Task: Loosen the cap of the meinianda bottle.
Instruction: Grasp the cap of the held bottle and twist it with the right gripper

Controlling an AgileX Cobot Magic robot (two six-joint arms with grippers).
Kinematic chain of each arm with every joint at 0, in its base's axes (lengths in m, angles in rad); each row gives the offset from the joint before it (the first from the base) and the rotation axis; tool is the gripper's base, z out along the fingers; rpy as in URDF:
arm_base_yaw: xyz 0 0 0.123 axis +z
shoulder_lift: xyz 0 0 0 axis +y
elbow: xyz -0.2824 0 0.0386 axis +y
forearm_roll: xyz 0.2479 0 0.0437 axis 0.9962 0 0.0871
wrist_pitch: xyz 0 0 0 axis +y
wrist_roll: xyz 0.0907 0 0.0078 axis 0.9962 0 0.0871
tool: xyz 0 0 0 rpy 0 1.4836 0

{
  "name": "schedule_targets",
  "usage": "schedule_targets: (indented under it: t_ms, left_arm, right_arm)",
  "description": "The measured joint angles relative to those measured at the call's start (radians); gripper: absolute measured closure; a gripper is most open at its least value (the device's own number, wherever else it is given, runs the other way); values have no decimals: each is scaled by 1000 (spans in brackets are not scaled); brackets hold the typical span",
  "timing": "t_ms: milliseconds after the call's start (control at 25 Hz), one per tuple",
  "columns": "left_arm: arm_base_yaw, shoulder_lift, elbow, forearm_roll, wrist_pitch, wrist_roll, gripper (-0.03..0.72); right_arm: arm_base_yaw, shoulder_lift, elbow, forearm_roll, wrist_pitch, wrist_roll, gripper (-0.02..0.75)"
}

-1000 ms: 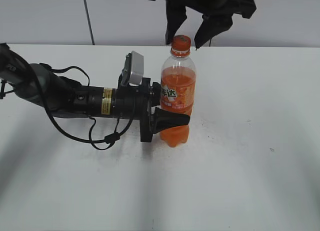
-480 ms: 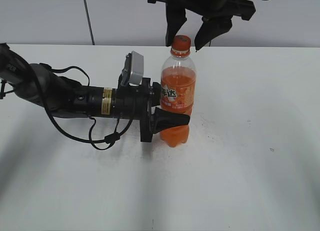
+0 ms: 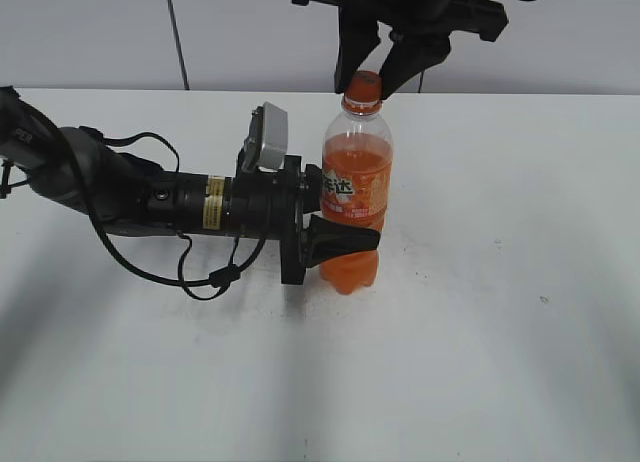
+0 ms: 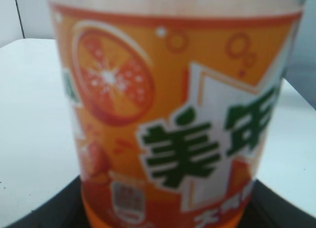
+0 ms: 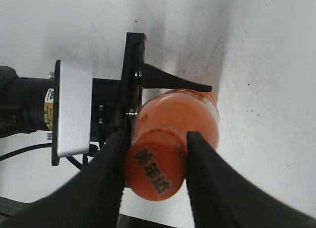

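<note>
The meinianda bottle (image 3: 356,194) stands upright on the white table (image 3: 500,342), with orange drink and an orange label. My left gripper (image 3: 345,234) comes in from the left, lying level, and is shut on the bottle's lower body. The label fills the left wrist view (image 4: 173,129), with the dark jaws at the bottom corners. The orange cap (image 3: 363,84) is on the bottle's neck. My right gripper (image 3: 366,80) hangs from above with both black fingers against the cap's sides. In the right wrist view the cap (image 5: 155,171) sits pinched between the fingers of the right gripper (image 5: 155,174).
The left arm (image 3: 130,197) with its cables lies across the left half of the table. Its grey wrist camera (image 3: 264,137) stands beside the bottle's shoulder. A grey wall (image 3: 100,32) lies behind the table's far edge.
My right gripper's fingers have closed in from either side of the cap and now press on it. The bottle and the left arm have not moved.
</note>
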Motion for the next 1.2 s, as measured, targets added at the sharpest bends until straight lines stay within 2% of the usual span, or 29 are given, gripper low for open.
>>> schedule_targets:
  t_ms: [240,800,1200]
  left_arm:
    - [0,0,0,0,0,0,283]
    - [0,0,0,4,0,-2,283]
    - [1,0,-2,17,0,-3,283]
  right_arm:
    - [0,0,0,0,-1,-70,456]
    - [0,0,0,15,-3,-914,458]
    - [0,-2,0,9,0,-1201,459]
